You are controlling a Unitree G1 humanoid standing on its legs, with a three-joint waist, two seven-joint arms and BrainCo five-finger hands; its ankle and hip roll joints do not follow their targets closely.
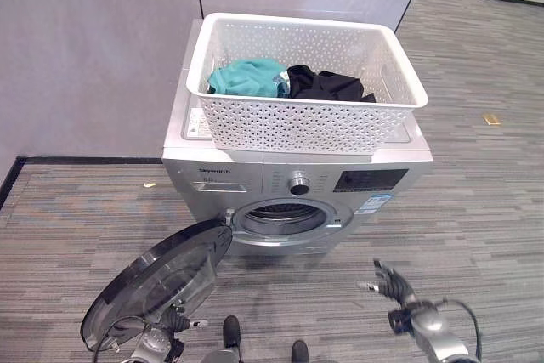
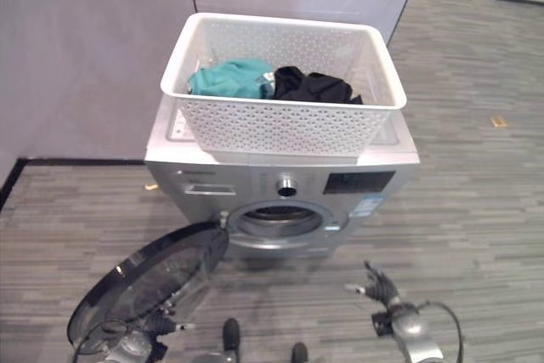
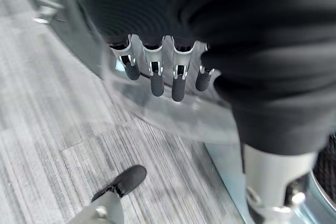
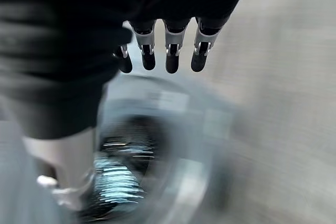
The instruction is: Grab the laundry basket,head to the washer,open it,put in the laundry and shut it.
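Your white perforated plastic basket point(image 1: 306, 116) sits on top of the silver washer point(image 1: 297, 180), holding a crumpled teal cloth point(image 1: 246, 76) beside a black one point(image 1: 327, 84). The washer's round glass door point(image 1: 157, 282) hangs swung wide, baring the ribbed steel drum point(image 1: 285, 212). Your left hand point(image 3: 157, 74) hovers by the door with straight, relaxed fingers, and your right hand point(image 1: 389, 282) hangs spread and empty over the striped carpet point(image 1: 476, 210).

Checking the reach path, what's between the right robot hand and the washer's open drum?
Just bare striped floor. In the left eye view, the right robot hand hangs low in front of the drum opening, with nothing between them.
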